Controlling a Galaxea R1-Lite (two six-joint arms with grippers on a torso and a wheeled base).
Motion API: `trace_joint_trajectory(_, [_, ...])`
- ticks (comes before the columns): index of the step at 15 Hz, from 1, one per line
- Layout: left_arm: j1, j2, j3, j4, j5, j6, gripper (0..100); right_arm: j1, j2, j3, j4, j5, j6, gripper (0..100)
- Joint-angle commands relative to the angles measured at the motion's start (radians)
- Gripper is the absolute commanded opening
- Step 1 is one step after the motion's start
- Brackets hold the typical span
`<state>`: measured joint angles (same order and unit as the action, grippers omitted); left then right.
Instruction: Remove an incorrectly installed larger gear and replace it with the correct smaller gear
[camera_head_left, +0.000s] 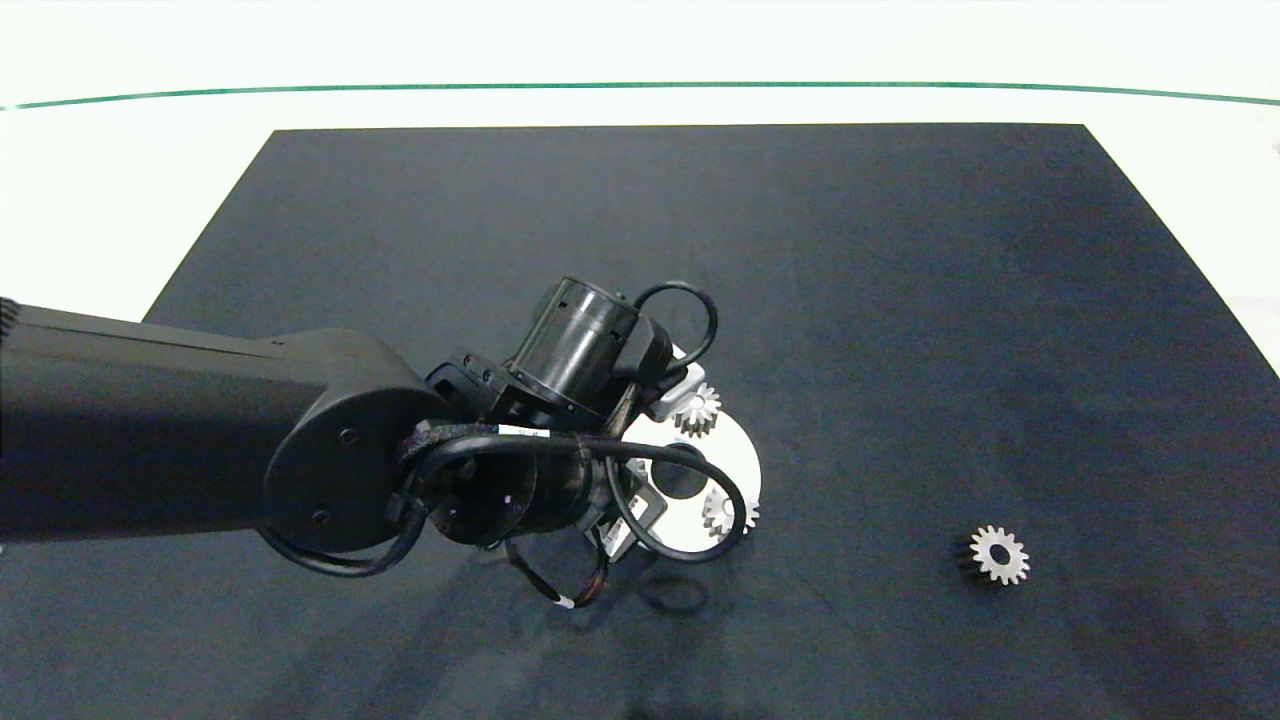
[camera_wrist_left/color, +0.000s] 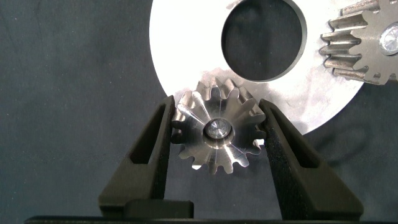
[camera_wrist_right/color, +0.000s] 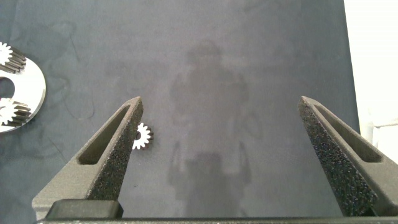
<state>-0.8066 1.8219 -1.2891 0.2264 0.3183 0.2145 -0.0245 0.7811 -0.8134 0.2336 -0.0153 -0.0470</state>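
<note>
A silver disc (camera_head_left: 742, 462) with a round centre hole lies on the black mat. In the left wrist view, the larger gear (camera_wrist_left/color: 216, 135) sits at the rim of the disc (camera_wrist_left/color: 186, 56) with a peg showing in its bore. My left gripper (camera_wrist_left/color: 216, 106) is shut on it, a finger against the teeth on each side. In the head view my left arm hides this gear. The smaller gear (camera_head_left: 998, 555) lies alone on the mat to the right, open bore up. It shows again as the smaller gear (camera_wrist_right/color: 142, 136) beside my open right gripper (camera_wrist_right/color: 221, 102), which hangs above the mat.
Two more silver gears stand on the disc, one at its far side (camera_head_left: 697, 410) and one at its near side (camera_head_left: 728, 512). The black mat (camera_head_left: 900, 300) covers a white table, with a green line along the far edge.
</note>
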Motion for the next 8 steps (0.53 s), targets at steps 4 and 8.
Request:
trace_joint_trajectory(4, [0.004,-0.021,-0.006,0.001,0.004,0.009,0,-0.002,-0.002,0.000,0.001,0.000,-0.001,100])
trace_joint_trajectory(8, [0.000,-0.033,-0.004,0.025,0.004,0.009,0,-0.002,-0.003,-0.001,0.001,0.000,-0.001,100])
